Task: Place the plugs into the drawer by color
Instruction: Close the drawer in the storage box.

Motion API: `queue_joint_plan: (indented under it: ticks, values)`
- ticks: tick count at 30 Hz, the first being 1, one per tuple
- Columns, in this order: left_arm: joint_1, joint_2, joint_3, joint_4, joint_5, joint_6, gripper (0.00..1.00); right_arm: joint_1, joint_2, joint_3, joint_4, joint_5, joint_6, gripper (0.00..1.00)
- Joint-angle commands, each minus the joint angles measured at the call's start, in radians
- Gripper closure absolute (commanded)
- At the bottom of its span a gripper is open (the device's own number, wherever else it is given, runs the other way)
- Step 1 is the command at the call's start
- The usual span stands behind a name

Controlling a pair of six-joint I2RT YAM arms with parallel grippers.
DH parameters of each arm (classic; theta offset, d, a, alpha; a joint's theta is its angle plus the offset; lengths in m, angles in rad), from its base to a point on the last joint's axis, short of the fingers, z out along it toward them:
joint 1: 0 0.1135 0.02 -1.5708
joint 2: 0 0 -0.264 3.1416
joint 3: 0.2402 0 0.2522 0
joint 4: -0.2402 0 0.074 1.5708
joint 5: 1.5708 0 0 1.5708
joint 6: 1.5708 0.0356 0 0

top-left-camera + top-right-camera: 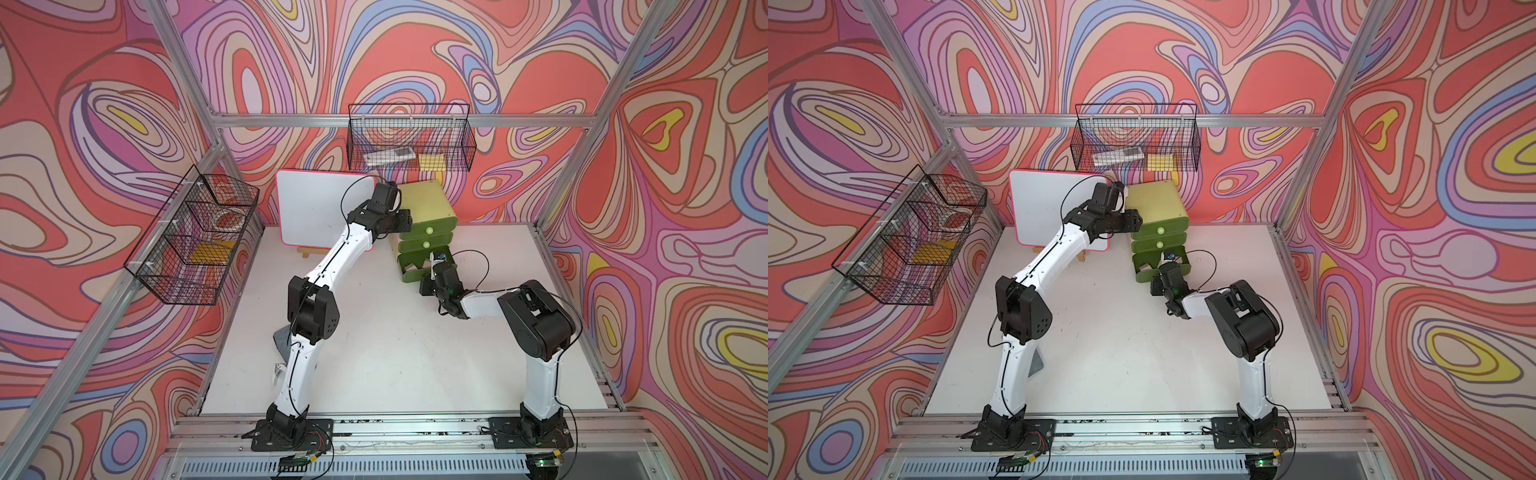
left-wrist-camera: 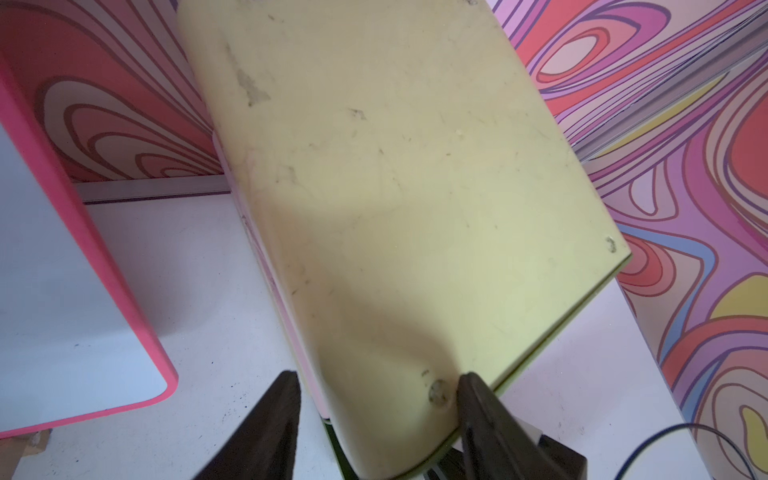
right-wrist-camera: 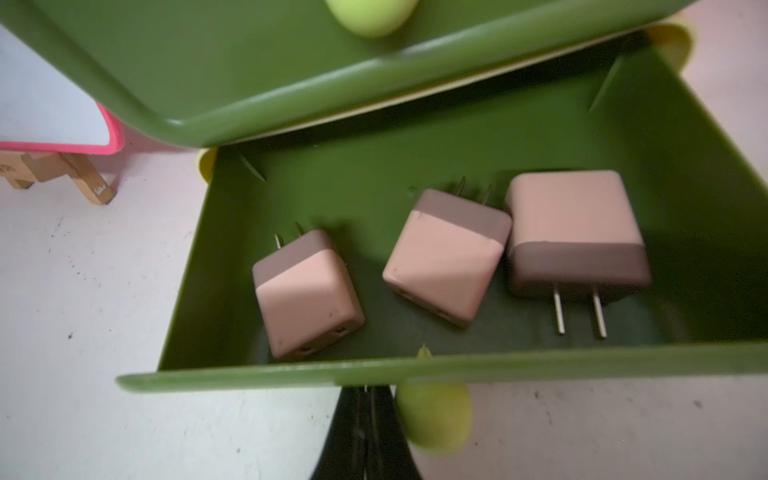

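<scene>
Pale pink square plugs, three, in open olive-green drawer. Right gripper closed beside light green knob. Left gripper astride yellow-green chest corner, grip unclear.

Blurred bottom knob sits beside the edge-cropped right end effector

Pale pink plugs, olive-green drawer, light green knob, pale yellow-green chest, swirled red-lilac walls.
</scene>
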Motion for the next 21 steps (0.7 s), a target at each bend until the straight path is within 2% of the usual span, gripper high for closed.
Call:
queue_joint_plan:
  ticks: [1, 3, 8, 14, 21]
  values:
    - [0.007, 0.022, -0.026, -0.059, 0.009, -0.003, 0.41, -0.016, 0.035, 0.035, 0.067, -0.031, 0.082, 0.95]
    - [0.008, 0.017, -0.037, -0.049, 0.009, -0.005, 0.41, -0.03, 0.053, 0.037, 0.113, -0.076, 0.125, 0.96]
    - [0.007, 0.015, -0.038, -0.044, 0.014, -0.011, 0.41, -0.052, 0.106, 0.083, 0.141, -0.095, 0.2, 0.97]
    - [0.007, 0.016, -0.042, -0.043, 0.023, -0.017, 0.41, -0.114, 0.195, 0.131, 0.251, -0.174, 0.372, 0.97]
    - [0.004, 0.012, -0.045, -0.043, 0.02, -0.016, 0.41, -0.127, 0.285, 0.221, 0.307, -0.215, 0.496, 0.97]
